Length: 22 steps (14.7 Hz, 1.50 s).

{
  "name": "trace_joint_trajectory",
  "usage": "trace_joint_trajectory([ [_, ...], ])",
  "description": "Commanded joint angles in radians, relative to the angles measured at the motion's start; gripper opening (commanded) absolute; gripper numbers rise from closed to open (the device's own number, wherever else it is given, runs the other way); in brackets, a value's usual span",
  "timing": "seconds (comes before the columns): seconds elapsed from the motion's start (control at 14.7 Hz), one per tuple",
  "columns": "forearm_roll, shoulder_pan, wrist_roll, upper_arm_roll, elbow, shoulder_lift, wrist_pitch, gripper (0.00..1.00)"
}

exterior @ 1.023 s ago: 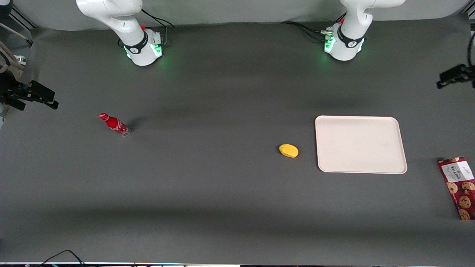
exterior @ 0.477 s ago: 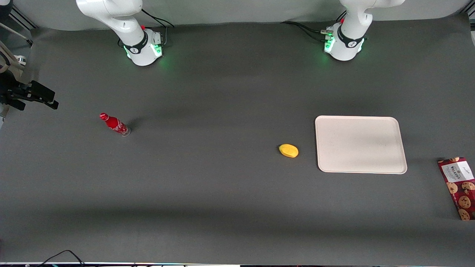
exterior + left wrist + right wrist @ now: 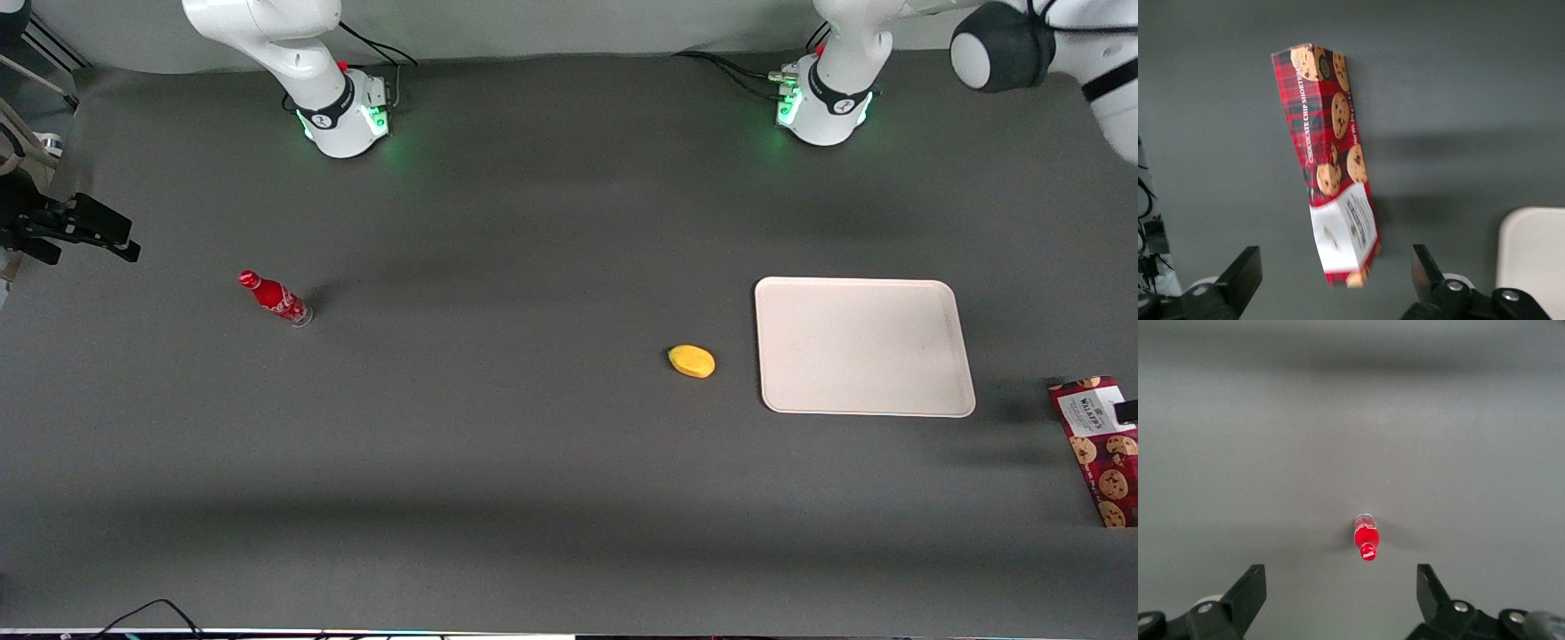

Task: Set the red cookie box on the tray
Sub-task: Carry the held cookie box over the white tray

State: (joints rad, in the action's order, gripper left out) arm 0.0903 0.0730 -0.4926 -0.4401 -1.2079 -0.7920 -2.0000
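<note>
The red cookie box (image 3: 1101, 449) lies flat on the table at the working arm's end, beside the tray (image 3: 862, 347) and a little nearer the front camera. It is dark red with cookie prints and a white label panel (image 3: 1341, 233). My left gripper (image 3: 1335, 275) hovers above the box's label end, open, its fingers (image 3: 1245, 272) standing wide on either side of that end without touching it. In the front view only a dark bit of the gripper (image 3: 1127, 411) shows over the label. A corner of the tray (image 3: 1535, 260) shows in the left wrist view.
A yellow fruit (image 3: 692, 361) lies beside the tray toward the parked arm's end. A small red soda bottle (image 3: 275, 299) stands far off toward that end. The working arm's elbow (image 3: 1005, 44) reaches over the table edge above the tray's end.
The working arm's gripper left the front view, then the arm swung back in; a dark part of the gripper now shows over the box's label end. The box has not moved.
</note>
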Motion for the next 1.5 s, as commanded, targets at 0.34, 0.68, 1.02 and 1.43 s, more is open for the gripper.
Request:
trace_joint_trajectory([
  [0.34, 0.158, 0.050, -0.202, -0.019, 0.015, -0.213, -0.268, 0.79],
  [0.68, 0.201, 0.051, -0.196, -0.020, 0.008, -0.217, -0.257, 0.00],
  [1.02, 0.198, 0.033, -0.193, -0.089, 0.088, -0.161, 0.014, 0.00],
  [1.43, 0.180, -0.004, -0.195, -0.226, 0.266, -0.053, 0.496, 0.00],
])
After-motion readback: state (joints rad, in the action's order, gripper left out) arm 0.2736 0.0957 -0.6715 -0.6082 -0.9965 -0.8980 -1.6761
